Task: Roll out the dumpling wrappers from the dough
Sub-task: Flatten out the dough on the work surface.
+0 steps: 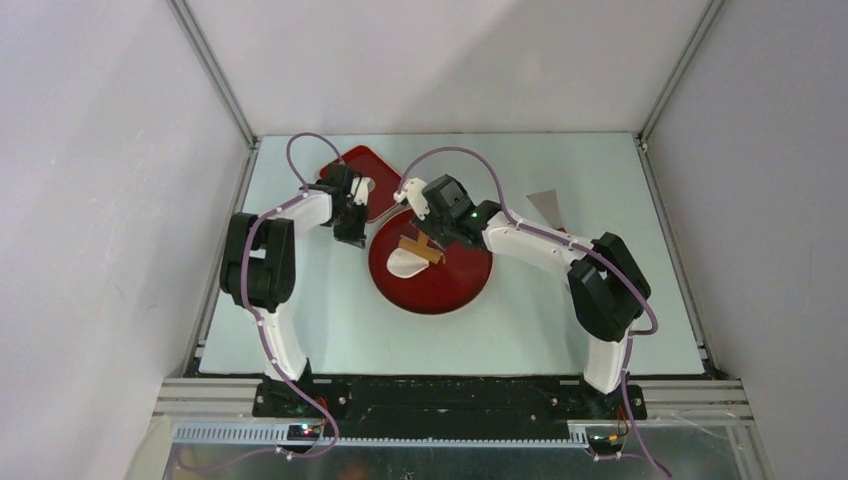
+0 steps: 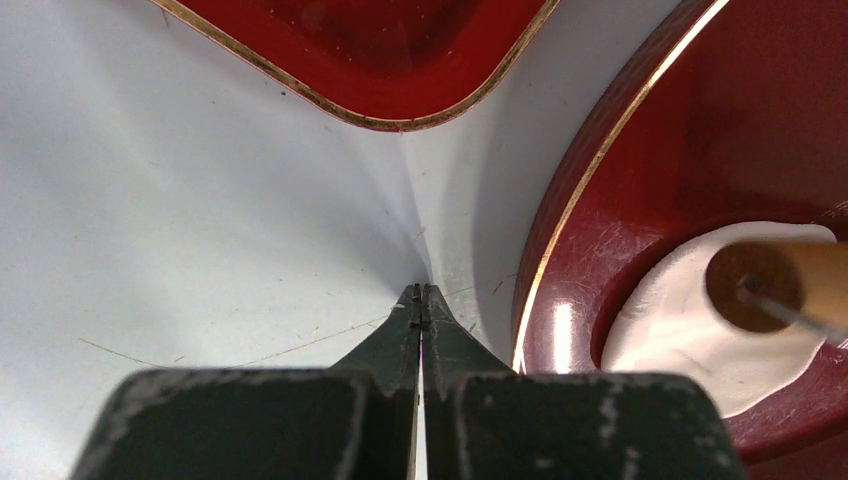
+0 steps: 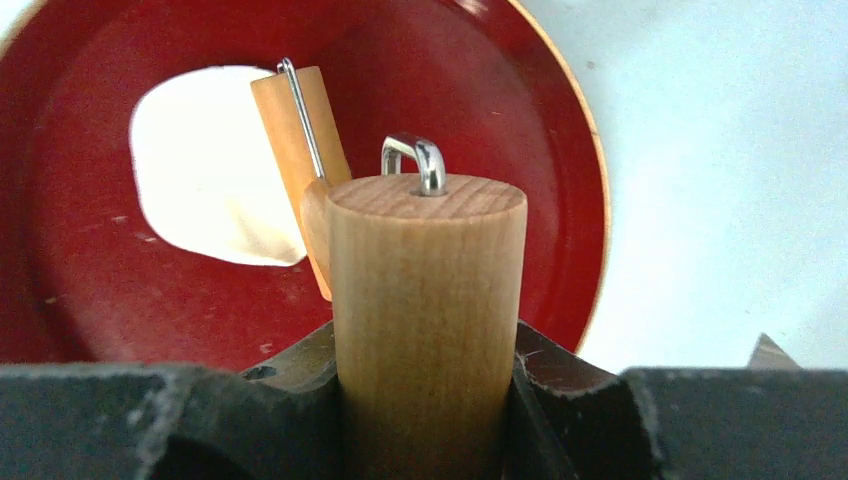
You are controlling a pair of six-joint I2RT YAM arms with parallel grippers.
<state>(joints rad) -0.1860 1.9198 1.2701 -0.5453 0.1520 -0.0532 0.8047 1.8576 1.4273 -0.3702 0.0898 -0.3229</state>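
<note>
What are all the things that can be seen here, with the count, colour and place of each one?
round plate: one, dark red, gold rim, middle of the table
dough sheet: one, white, flat, on the round plate
roller: one, light wood, wire frame, drum at the dough sheet's edge
square tray: one, red, rounded corners, behind the plate, left
triangular piece: one, grey-brown, table's right rear
table: one, pale
left tool: one, black, shut, empty, between tray and plate
right tool: one, black, shut on the roller's handle
</note>
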